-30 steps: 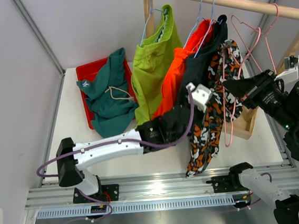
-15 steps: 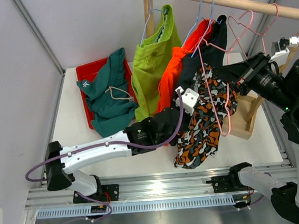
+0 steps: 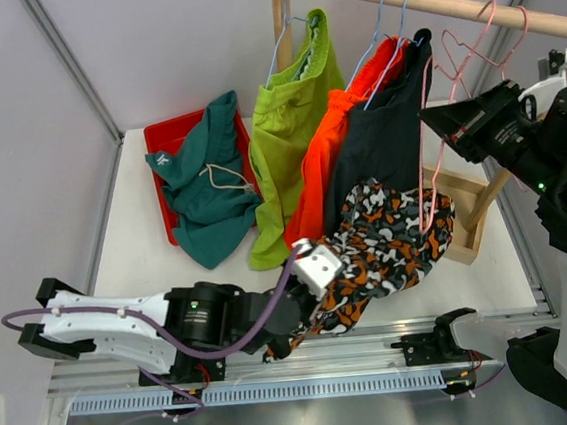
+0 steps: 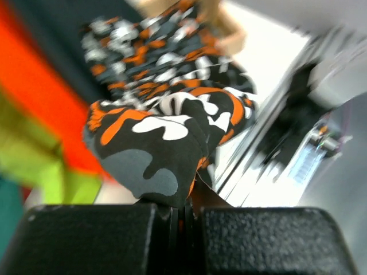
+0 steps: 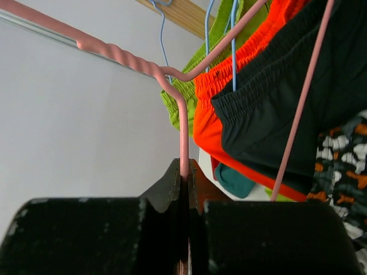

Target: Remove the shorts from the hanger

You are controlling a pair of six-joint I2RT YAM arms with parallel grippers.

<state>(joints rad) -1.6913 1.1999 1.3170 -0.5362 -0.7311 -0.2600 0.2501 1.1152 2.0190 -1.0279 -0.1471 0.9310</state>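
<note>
Pale counter (image 3: pixel 146 246); left fingers (image 4: pixel 92 240) clamped on camo shorts (image 3: pixel 387 243), low and left of pink hanger (image 5: pixel 183 137), itself clamped in raised right fingers (image 5: pixel 80 235).

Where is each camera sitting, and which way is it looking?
Top: above and behind, looking down at the table and rack; left arm and right arm show.
Left wrist: on the left arm, looking along the left end effector at the pinched camo shorts.
Right wrist: on the right arm, looking roughly level past the right end effector at the clamped pink hanger.
Shared: all three show the camo shorts.
</note>
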